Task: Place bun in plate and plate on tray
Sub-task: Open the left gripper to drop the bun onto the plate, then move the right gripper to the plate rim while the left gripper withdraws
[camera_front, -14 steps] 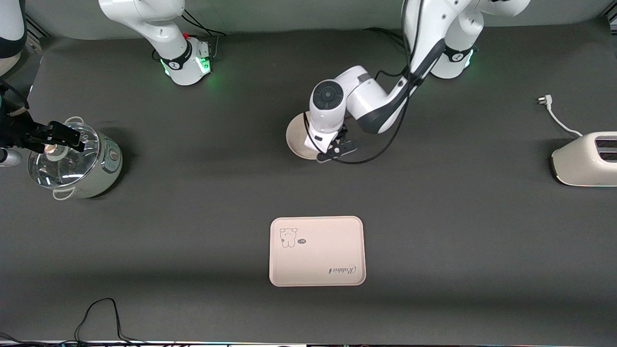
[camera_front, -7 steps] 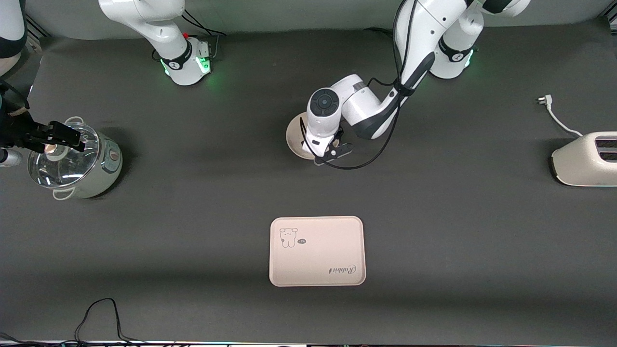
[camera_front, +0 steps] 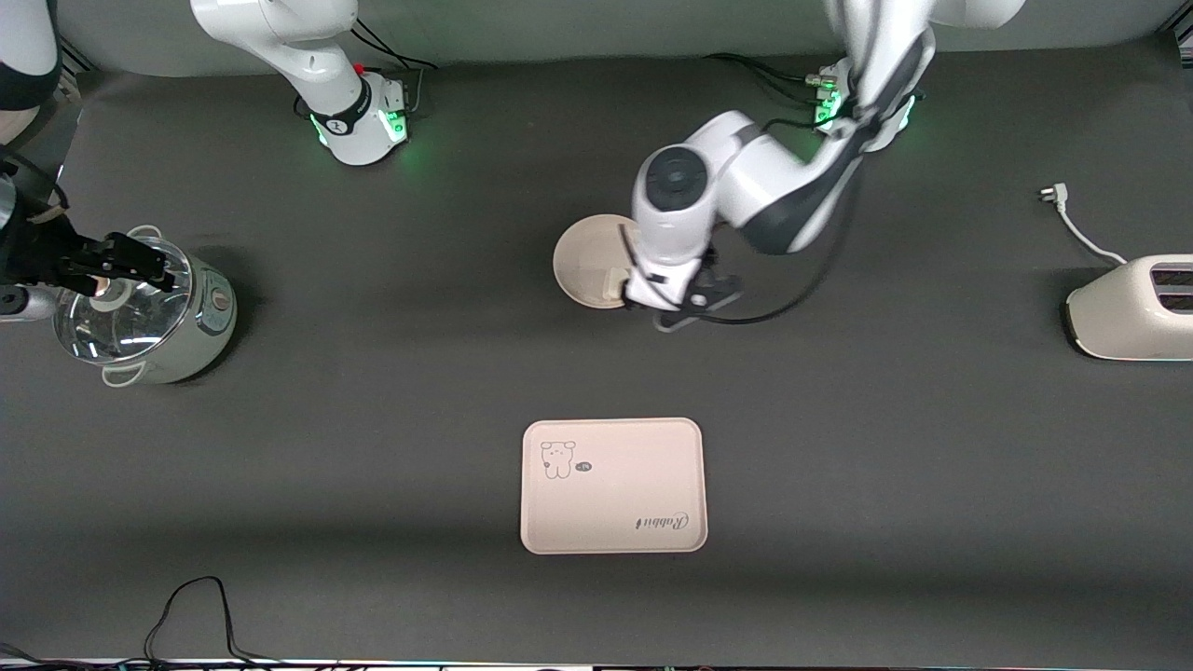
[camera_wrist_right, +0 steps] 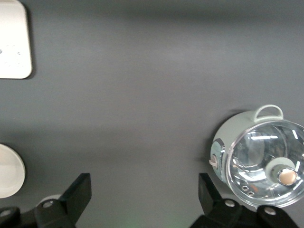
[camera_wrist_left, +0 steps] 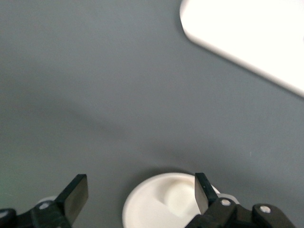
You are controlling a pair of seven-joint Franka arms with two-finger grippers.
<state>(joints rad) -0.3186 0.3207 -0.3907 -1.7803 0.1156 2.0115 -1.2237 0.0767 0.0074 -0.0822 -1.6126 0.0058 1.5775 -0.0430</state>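
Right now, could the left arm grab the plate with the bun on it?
Probably yes: the left gripper hangs open over the plate edge, nothing lies between, and the bun sits near that edge.

Robot lab: dark mat [camera_front: 373, 391], kitchenware.

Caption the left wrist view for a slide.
Open left gripper above the bun lying on the plate, tray nearby.

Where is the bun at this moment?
The bun lies on the plate, at the rim toward the left arm's end, just beside the open left gripper. In the front view, plate and bun sit farther from the camera than the tray.
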